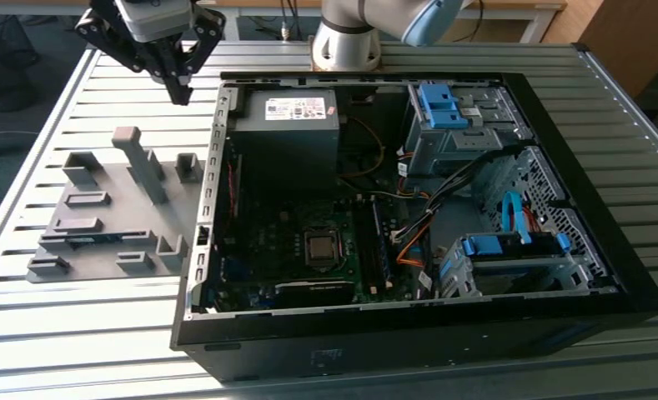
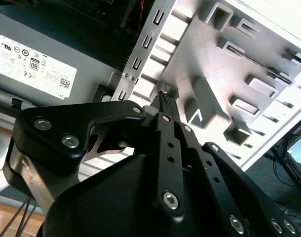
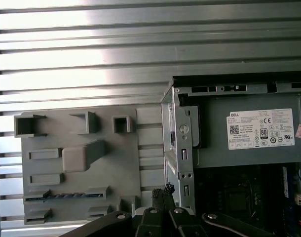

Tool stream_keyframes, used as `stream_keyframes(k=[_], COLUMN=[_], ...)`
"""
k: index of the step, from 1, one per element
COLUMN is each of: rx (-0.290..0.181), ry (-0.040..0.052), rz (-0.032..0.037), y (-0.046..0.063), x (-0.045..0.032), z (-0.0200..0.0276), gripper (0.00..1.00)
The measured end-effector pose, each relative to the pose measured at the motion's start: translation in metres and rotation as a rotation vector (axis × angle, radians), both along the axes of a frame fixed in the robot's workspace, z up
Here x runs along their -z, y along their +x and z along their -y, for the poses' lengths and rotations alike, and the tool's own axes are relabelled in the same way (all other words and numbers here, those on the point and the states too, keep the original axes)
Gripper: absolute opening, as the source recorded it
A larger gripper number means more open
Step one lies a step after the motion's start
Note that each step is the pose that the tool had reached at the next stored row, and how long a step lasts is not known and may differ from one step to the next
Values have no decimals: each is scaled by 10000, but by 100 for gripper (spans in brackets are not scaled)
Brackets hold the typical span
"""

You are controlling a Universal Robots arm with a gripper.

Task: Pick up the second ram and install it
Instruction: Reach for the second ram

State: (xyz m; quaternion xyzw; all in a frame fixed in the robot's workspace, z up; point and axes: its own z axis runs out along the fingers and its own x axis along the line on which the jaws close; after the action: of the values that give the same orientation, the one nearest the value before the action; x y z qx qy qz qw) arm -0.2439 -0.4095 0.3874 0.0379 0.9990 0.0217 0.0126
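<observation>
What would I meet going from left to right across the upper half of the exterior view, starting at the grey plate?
grey holder plate → power supply → blue drive bracket

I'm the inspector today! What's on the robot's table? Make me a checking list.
Surface: slatted metal table.
Job's things: memory stick standing on edge in the grey holder tray; open computer case beside the tray.
Clutter: nothing seen.
Grippers: end effector shut, empty, above the table near the tray.
Cables: blue cable and others, inside the case.
Surroundings: robot base next to the case.
</observation>
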Motion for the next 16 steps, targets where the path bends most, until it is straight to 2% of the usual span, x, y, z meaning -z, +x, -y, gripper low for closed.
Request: stream_keyframes(k=[16], rx=[0], ry=[0], rz=[0], y=[-69], x=[2], z=[0], gripper=[11])
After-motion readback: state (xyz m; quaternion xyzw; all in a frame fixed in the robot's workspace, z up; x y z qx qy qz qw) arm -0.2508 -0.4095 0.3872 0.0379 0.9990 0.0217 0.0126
